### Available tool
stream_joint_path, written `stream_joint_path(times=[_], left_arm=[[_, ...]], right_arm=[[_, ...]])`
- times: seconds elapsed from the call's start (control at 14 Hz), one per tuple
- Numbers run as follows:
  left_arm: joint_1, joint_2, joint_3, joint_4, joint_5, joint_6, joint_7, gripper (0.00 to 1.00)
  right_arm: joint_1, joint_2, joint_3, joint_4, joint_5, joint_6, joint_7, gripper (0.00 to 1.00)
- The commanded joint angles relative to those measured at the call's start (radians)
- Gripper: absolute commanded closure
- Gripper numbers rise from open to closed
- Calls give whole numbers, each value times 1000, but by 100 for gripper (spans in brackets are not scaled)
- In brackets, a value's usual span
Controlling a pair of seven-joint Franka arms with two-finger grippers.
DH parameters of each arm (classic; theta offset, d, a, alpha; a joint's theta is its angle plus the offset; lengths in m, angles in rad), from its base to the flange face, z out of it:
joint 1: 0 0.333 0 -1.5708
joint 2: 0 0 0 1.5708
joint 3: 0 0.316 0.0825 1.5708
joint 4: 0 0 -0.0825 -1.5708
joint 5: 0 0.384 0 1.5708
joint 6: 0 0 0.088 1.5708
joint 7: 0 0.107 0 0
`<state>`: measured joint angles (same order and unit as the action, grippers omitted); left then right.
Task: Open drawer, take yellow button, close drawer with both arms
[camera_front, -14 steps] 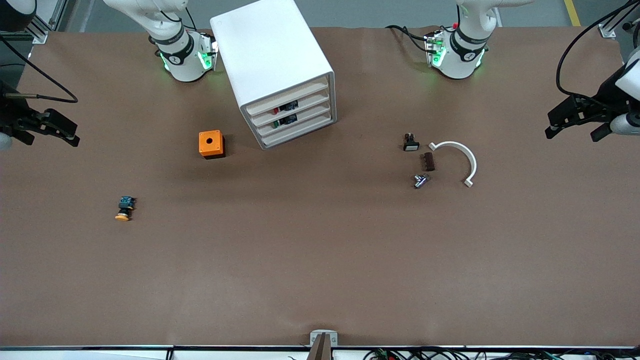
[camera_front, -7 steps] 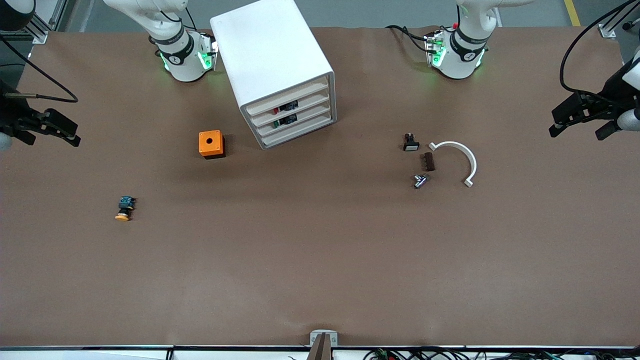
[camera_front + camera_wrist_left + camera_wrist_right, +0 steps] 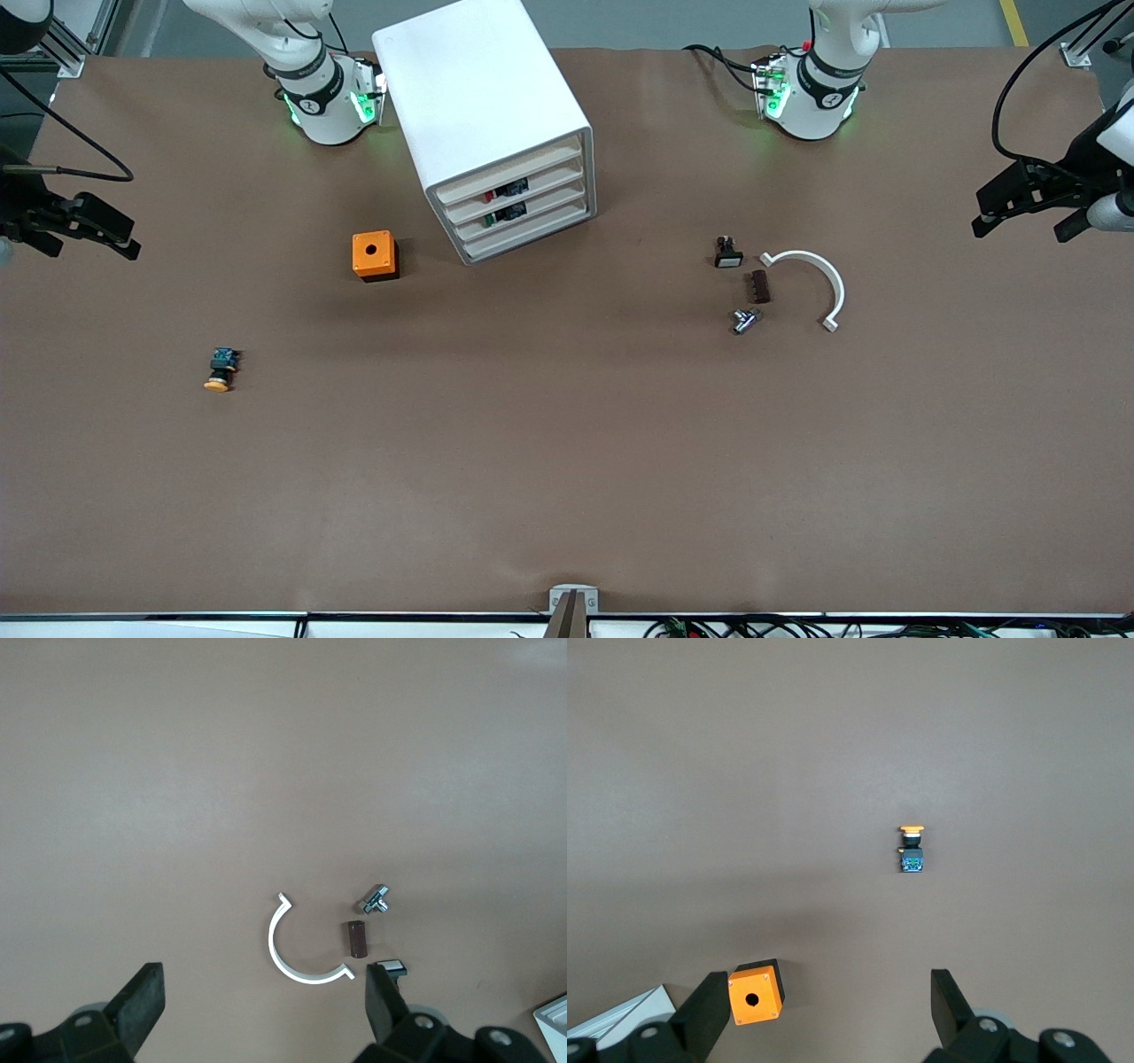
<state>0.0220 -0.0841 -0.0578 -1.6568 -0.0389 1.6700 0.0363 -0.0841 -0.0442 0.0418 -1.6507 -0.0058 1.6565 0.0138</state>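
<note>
The white cabinet (image 3: 478, 97) stands between the arms' bases, and its top drawer (image 3: 514, 170) is shut like the three below it. The button (image 3: 219, 370), with its orange cap and blue back, lies on its side on the table toward the right arm's end, nearer the front camera than the cabinet; it also shows in the right wrist view (image 3: 912, 849). My right gripper (image 3: 89, 251) hangs open and empty over the table's edge at that end (image 3: 830, 1001). My left gripper (image 3: 1017, 235) hangs open and empty over the other end (image 3: 263, 997).
An orange box with a round hole (image 3: 374, 255) sits beside the cabinet. Toward the left arm's end lie a black button with a white cap (image 3: 727, 253), a white arc (image 3: 811, 279), a brown piece (image 3: 759, 286) and a metal part (image 3: 745, 320).
Only the left gripper has drifted slightly. Nothing on the table has moved.
</note>
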Motion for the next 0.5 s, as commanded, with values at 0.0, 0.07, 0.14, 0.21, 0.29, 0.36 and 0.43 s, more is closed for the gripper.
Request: stream_joint_path(times=[0.0, 0.07, 0.14, 0.21, 0.29, 0.36, 0.43], left_arm=[[-13, 4, 3, 23, 24, -26, -18, 0], [-11, 4, 4, 23, 20, -26, -44, 0], [-11, 4, 4, 23, 19, -26, -74, 0], [-11, 4, 3, 23, 19, -26, -79, 0], [-11, 4, 4, 23, 17, -26, -79, 0], [-11, 4, 4, 23, 17, -26, -81, 0], [-11, 4, 4, 23, 17, -26, -81, 0]], right_arm=[[-11, -28, 4, -23, 18, 3, -3, 0], [-13, -28, 4, -23, 20, 3, -3, 0], [-13, -28, 4, -23, 18, 3, -3, 0], [-11, -28, 3, -23, 18, 3, -3, 0], [-11, -28, 3, -23, 18, 3, -3, 0], [-11, -28, 3, -23, 20, 3, -3, 0], [-11, -28, 4, -23, 18, 3, -3, 0]])
